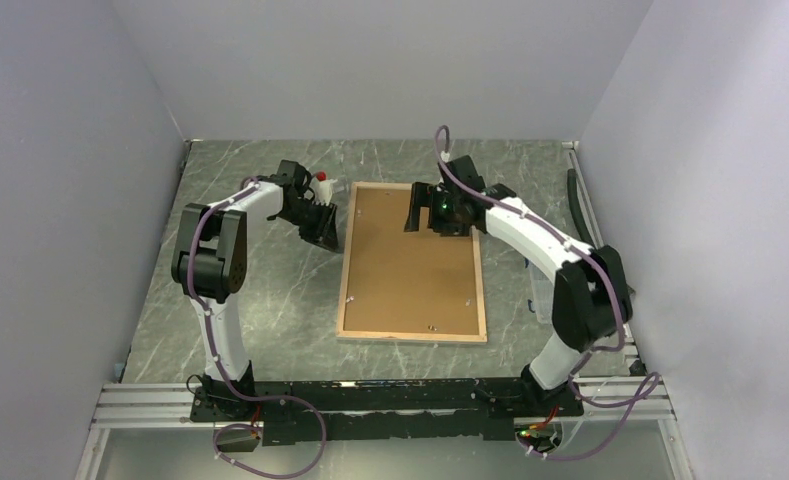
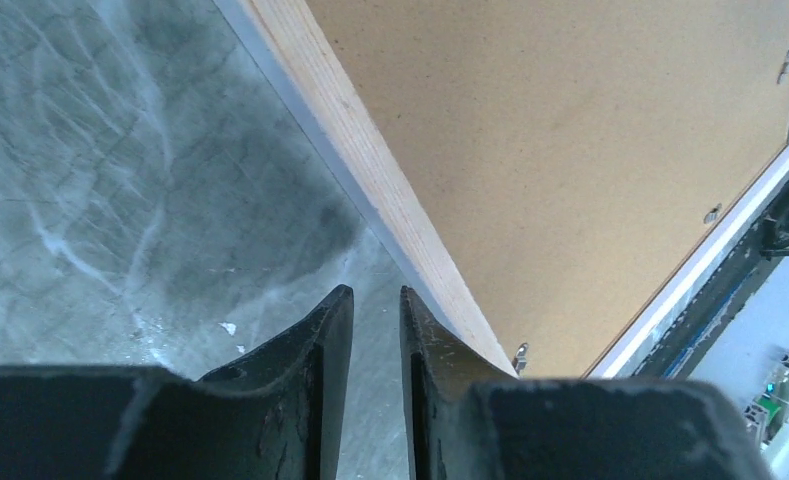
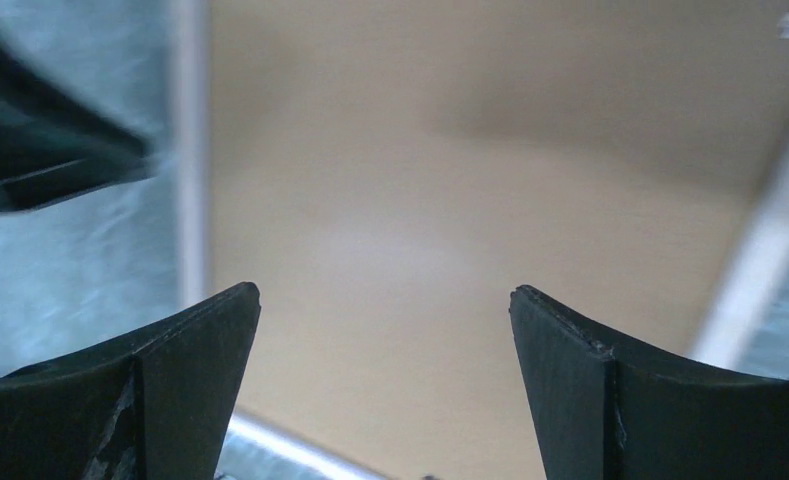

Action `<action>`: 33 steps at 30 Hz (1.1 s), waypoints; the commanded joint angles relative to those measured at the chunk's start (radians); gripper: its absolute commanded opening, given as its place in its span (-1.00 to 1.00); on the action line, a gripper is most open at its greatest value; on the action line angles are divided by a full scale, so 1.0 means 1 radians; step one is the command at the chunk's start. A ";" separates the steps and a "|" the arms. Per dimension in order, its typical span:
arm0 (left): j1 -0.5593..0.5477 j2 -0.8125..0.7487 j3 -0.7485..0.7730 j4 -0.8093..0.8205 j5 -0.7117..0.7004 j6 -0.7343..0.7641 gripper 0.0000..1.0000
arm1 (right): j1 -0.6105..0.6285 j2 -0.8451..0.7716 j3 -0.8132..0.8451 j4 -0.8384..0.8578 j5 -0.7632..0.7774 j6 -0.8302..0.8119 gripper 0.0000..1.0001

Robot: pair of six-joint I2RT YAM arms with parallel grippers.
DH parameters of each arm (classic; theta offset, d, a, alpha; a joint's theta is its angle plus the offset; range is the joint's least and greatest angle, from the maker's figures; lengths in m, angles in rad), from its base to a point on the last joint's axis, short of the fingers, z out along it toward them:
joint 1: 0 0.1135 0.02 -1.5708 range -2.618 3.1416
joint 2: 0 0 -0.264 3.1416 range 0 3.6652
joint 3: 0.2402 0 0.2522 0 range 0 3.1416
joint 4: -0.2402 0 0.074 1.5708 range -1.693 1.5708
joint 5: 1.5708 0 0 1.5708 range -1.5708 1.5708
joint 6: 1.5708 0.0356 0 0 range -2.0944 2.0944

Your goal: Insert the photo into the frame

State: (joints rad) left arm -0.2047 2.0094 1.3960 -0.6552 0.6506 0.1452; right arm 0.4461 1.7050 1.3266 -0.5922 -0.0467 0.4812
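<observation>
1. Lying flat mid-worktop [image 1: 260, 290], the frame [image 1: 410, 335] sits back-up, with its pale wood rim showing all round.
2. Brown backing board [image 1: 415, 265] fills the frame's recess. Small metal tabs [image 1: 430, 324] dot the inner rim; can't tell if they are turned over the board.
3. Photo is not visible in any view. Judged to be under the board, face-down, but can't confirm.
4. Left jaws are near the middle of the frame's left side, just outside the rim, contact unclear. They are parted by a narrow slit with nothing between them.
5. Right jaws hover over the board's far end, spread wide and empty.
6. Judgement: insertion looks mostly done. What is likely left is securing the tabs and maybe flipping the frame face-up.
</observation>
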 commanded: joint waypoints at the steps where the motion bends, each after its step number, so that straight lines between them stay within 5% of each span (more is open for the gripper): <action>1: 0.001 -0.052 -0.015 -0.010 0.075 -0.020 -0.41 | -0.010 -0.115 -0.159 0.279 -0.271 0.183 0.99; 7: 0.002 -0.039 -0.062 0.001 0.107 -0.037 -0.48 | 0.168 -0.169 -0.313 0.440 -0.188 0.339 0.50; 20: 0.001 0.000 -0.100 0.039 0.144 -0.051 -0.63 | 0.406 0.005 -0.437 0.828 -0.248 0.560 0.42; 33: 0.001 0.014 -0.133 0.078 0.147 -0.069 -0.79 | 0.452 0.100 -0.416 0.870 -0.252 0.621 0.28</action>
State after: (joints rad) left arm -0.2043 2.0132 1.2770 -0.6044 0.7639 0.0875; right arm 0.8932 1.7882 0.8944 0.2165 -0.2924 1.0748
